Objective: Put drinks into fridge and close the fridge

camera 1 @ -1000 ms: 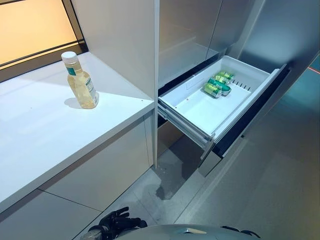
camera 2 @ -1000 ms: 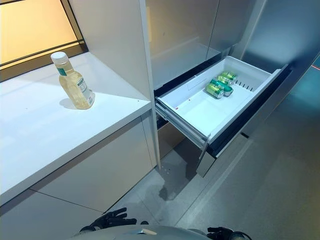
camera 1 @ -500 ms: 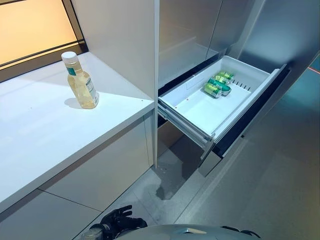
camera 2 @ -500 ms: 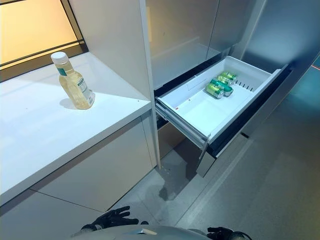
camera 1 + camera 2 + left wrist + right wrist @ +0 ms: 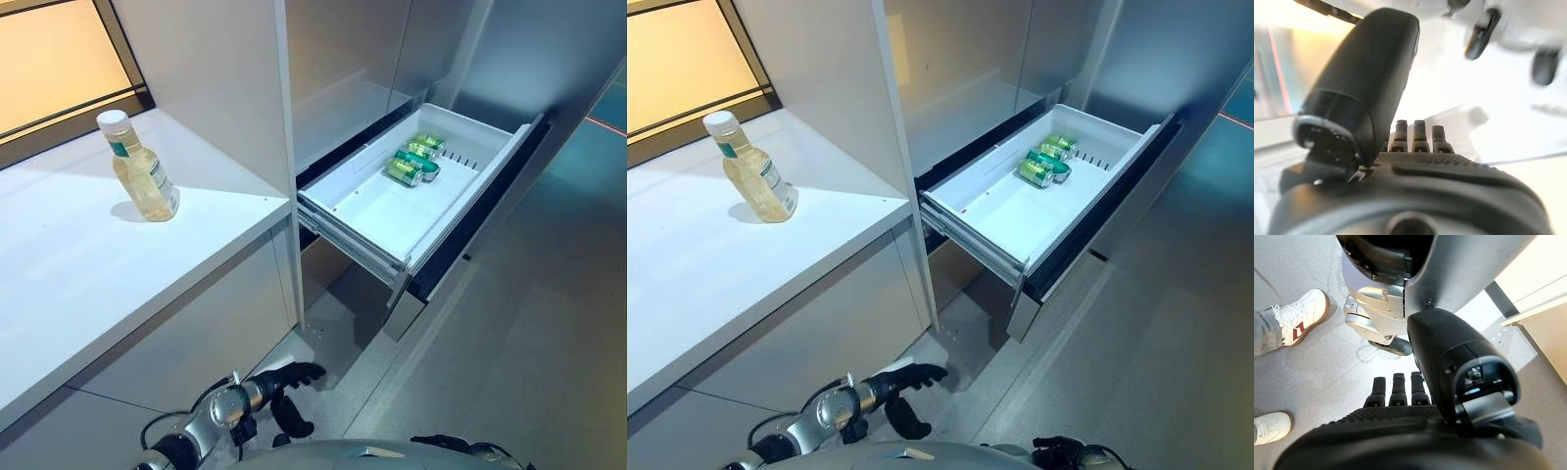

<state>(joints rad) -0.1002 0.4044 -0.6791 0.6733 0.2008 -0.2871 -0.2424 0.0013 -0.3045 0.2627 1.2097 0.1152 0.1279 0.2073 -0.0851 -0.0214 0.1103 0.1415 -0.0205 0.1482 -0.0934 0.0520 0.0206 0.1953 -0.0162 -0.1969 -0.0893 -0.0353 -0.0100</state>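
Note:
A bottle of pale yellow drink (image 5: 137,166) with a white cap stands upright on the white counter (image 5: 118,274). To its right the fridge's white drawer (image 5: 353,232) is pulled out, and green cans (image 5: 409,164) lie at its far end. My left hand (image 5: 279,380) is low in front of the cabinet, well below the counter, with fingers straight and empty; its wrist view (image 5: 1410,171) shows the same. My right hand (image 5: 1056,452) hangs low at the bottom edge, open and empty in its wrist view (image 5: 1400,421).
A tall grey panel (image 5: 216,88) separates the counter from the fridge. The drawer's dark front (image 5: 490,196) juts out over the grey floor (image 5: 529,333). A person's white shoes (image 5: 1298,313) stand on the floor near my right side.
My left arm has risen and reached forward, so its hand is now higher in front of the cabinet. The camera has shifted, moving the whole scene left. The right hand has not moved.

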